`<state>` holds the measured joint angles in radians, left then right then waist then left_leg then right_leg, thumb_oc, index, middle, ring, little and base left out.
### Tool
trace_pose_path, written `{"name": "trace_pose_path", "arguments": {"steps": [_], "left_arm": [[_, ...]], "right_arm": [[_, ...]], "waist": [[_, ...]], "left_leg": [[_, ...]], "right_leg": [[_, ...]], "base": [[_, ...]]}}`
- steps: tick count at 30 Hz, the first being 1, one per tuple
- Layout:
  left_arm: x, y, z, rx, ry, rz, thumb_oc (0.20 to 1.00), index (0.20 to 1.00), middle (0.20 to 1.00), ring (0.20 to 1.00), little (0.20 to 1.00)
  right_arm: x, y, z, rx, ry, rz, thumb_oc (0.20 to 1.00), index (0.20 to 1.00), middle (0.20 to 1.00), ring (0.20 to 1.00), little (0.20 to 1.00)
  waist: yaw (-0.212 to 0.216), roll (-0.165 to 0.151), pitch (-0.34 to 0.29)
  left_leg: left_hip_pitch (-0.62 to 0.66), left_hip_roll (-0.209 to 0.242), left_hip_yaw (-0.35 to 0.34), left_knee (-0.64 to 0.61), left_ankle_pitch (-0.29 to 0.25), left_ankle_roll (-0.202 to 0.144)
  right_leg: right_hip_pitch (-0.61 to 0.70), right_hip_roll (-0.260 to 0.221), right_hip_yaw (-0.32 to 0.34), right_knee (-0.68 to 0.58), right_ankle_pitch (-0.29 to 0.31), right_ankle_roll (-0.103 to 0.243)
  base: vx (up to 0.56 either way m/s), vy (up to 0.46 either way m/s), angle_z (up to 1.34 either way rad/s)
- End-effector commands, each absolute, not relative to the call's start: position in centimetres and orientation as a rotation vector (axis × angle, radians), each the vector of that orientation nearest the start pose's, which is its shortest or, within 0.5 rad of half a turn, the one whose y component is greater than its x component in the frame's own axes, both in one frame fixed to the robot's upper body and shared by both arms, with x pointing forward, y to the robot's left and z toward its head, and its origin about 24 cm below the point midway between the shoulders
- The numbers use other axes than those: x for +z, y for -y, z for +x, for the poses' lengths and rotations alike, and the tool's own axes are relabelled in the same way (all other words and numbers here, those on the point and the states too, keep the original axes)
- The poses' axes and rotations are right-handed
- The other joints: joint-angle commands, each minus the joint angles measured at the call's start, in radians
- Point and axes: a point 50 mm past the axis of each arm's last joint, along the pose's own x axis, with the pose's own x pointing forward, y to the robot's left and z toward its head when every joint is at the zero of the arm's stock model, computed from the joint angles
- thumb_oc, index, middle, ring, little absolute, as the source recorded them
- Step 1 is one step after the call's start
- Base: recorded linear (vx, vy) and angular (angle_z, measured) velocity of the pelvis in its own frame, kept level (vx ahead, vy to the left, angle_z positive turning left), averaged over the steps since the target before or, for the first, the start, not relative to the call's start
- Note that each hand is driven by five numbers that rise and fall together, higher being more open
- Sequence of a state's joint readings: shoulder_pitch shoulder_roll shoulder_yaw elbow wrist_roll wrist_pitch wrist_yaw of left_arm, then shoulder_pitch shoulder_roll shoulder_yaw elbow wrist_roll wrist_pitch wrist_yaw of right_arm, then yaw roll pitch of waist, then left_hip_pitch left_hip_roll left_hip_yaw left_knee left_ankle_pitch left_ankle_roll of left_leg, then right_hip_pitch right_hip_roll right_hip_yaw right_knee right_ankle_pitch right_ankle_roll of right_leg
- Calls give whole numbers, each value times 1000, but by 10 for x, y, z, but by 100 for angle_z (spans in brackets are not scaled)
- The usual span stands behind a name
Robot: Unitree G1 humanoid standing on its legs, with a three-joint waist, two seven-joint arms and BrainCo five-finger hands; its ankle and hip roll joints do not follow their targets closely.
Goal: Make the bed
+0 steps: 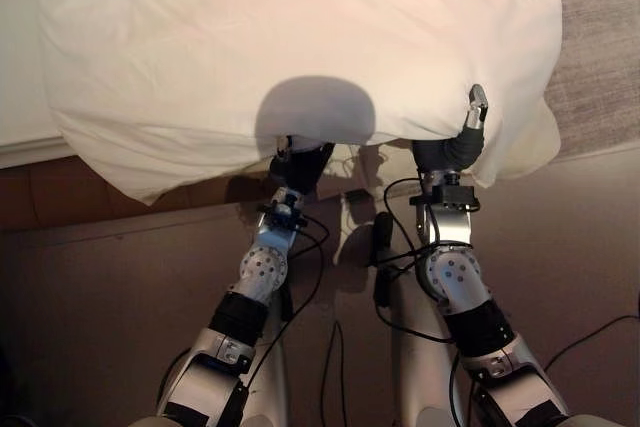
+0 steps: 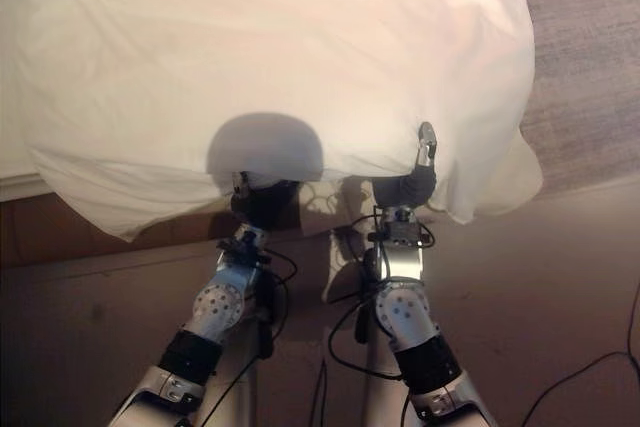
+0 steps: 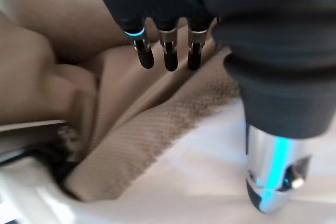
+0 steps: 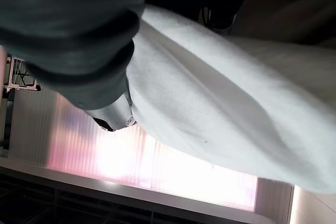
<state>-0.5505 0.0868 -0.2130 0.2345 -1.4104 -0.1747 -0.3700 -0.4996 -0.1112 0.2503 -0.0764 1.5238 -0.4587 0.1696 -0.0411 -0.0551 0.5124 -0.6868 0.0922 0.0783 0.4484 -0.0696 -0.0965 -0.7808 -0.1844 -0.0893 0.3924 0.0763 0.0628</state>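
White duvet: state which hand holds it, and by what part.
Right hand grips the white duvet at its near edge, thumb on top. Left hand is tucked under that edge; it is open, not gripping.

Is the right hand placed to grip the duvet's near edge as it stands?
Probably yes. The right hand is already at the white duvet's overhanging near edge, its thumb up over the cloth and nothing between them. Its fingers are hidden beneath, so an actual grip can't be confirmed.

right hand (image 1: pixel 474 127) fingers under duvet (image 1: pixel 300 37), duvet cropped

silver-grey arms (image 1: pixel 455 277), dark ribbed wrist covers (image 1: pixel 448 153)
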Motion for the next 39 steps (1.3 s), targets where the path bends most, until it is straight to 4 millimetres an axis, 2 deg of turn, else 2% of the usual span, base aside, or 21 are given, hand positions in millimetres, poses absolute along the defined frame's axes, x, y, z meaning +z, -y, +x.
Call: {"name": "trace_pose_path", "arguments": {"steps": [1,2,5,6,10,12,14,16,25,31,33,34,39], "left_arm": [[173,-106,327,-558,560,-1318,1000,1000,1000,1000,1000],[182,-113,326,-521,616,-1334,1000,1000,1000,1000,1000],[190,-121,325,-488,668,-1328,1000,1000,1000,1000,1000],[199,-132,322,-437,732,-1329,1000,1000,1000,1000,1000],[207,-146,320,-335,793,-1343,1000,1000,1000,1000,1000],[210,-163,318,-227,841,-1380,1000,1000,1000,1000,1000],[211,-167,316,-209,853,-1382,1000,1000,1000,1000,1000],[207,-181,312,-151,890,-1382,1000,1000,1000,1000,1000],[196,-207,308,-37,934,-1355,1000,1000,1000,1000,1000],[179,-236,313,302,866,-1426,1000,1000,1000,1000,1000],[176,-241,313,352,862,-1434,1000,1000,1000,1000,1000],[172,-247,314,442,838,-1461,1000,1000,1000,1000,1000],[168,-261,316,568,805,-1470,1000,1000,1000,1000,1000]], "right_arm": [[226,125,277,567,905,1407,200,200,200,200,200],[227,126,277,560,907,1404,200,200,200,200,200],[227,127,276,557,906,1401,200,200,200,200,200],[227,128,276,553,910,1400,200,200,200,200,200],[229,128,275,551,907,1396,200,200,200,200,200],[228,129,275,548,893,1395,200,200,200,200,200],[228,129,275,548,892,1390,200,200,200,200,200],[225,132,274,538,890,1382,200,200,200,200,200],[225,135,273,534,895,1354,200,200,200,200,200],[223,136,274,506,859,1369,200,200,200,200,200],[221,136,274,499,848,1375,200,200,200,200,200],[217,136,275,483,826,1378,200,200,200,200,200],[213,137,275,461,791,1364,200,200,200,200,200]], "waist": [[-18,3,-141],[-17,4,-139],[-15,5,-136],[-13,6,-133],[-8,9,-132],[-3,11,-128],[-2,11,-127],[5,14,-121],[13,15,-116],[15,23,-114],[14,24,-114],[13,25,-115],[10,26,-117]], "left_leg": [[-61,-56,9,-74,71,63],[-61,-56,10,-74,72,61],[-59,-57,11,-76,73,61],[-56,-59,11,-78,73,61],[-60,-60,8,-81,79,63],[-55,-60,6,-81,75,61],[-59,-61,5,-81,80,62],[-50,-61,3,-81,73,61],[-50,-61,4,-89,84,62],[-43,-58,5,-85,78,59],[-42,-58,4,-86,78,59],[-39,-58,5,-88,78,58],[-38,-58,8,-94,89,59]], "right_leg": [[-13,51,-22,12,-55,36],[-12,49,-24,9,-54,38],[-10,49,-23,8,-54,39],[-10,48,-25,10,-53,39],[-12,45,-26,8,-49,38],[-8,44,-28,12,-55,39],[-10,42,-29,9,-50,38],[-3,42,-31,13,-58,39],[-3,41,-31,11,-53,38],[5,39,-35,16,-62,38],[5,38,-35,15,-61,39],[7,39,-32,18,-63,39],[9,38,-32,11,-55,38]], "base": [[0,0,0],[0,0,0],[0,0,0],[0,0,0],[0,0,0],[0,0,0],[0,0,0],[0,0,0],[0,0,0],[0,0,0],[0,0,0],[0,0,0],[0,0,0]]}}
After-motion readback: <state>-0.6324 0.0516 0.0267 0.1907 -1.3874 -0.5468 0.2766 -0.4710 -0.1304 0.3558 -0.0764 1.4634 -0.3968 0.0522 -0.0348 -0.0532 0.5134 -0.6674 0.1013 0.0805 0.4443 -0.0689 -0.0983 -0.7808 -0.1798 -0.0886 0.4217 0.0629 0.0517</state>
